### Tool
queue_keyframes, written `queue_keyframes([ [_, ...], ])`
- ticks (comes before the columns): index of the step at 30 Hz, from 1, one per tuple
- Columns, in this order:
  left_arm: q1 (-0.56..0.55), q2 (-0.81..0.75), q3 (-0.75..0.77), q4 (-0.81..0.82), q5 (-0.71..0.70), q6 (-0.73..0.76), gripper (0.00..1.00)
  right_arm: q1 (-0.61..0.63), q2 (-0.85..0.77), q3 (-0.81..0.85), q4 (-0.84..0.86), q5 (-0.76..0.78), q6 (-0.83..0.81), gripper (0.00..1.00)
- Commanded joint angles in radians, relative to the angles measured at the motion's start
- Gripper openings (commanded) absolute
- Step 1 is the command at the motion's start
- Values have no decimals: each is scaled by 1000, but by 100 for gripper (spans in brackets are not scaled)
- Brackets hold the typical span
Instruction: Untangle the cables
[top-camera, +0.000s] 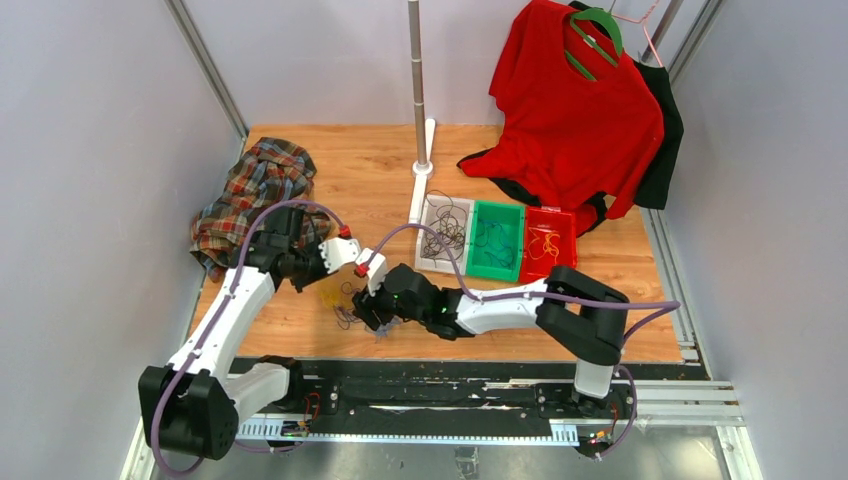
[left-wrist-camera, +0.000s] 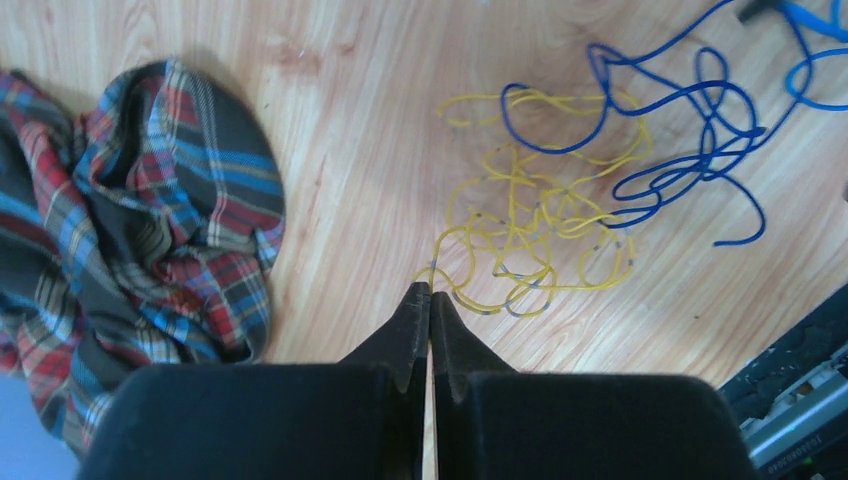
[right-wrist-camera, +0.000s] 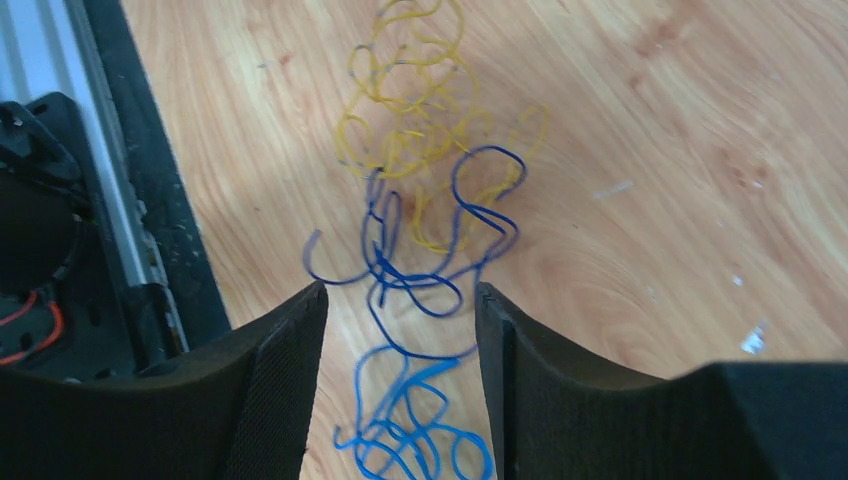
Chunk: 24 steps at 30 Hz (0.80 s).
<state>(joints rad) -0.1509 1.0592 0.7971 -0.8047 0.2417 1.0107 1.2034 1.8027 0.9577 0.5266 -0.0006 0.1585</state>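
Note:
A yellow cable (left-wrist-camera: 530, 230) lies in loose loops on the wooden table, overlapped by a dark blue cable (left-wrist-camera: 690, 140). My left gripper (left-wrist-camera: 430, 292) is shut, and its tips hover over the near edge of the yellow cable. In the right wrist view the yellow cable (right-wrist-camera: 410, 110) lies ahead and the blue cable (right-wrist-camera: 420, 270) runs back between my fingers. My right gripper (right-wrist-camera: 400, 290) is open, straddling the blue loops without touching them. From above, the two grippers (top-camera: 328, 280) (top-camera: 368, 315) meet over the small wad (top-camera: 340, 305).
A white tray (top-camera: 428, 262), a green tray (top-camera: 497, 272) and a red tray (top-camera: 570, 225) hold sorted cable bundles at the centre right. A plaid shirt (top-camera: 255, 195) lies at the left. A pole stand (top-camera: 420, 90) and a hanging red shirt (top-camera: 580, 110) are at the back.

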Motion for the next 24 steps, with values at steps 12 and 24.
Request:
queue_keyframes([
  [12,-1,23,-5,79,-35,2,1,50,127,196,-283,-75,-124,54],
  [24,37,43,19,29,61,-75,1,-18,4,38,-58,-11,25,52],
])
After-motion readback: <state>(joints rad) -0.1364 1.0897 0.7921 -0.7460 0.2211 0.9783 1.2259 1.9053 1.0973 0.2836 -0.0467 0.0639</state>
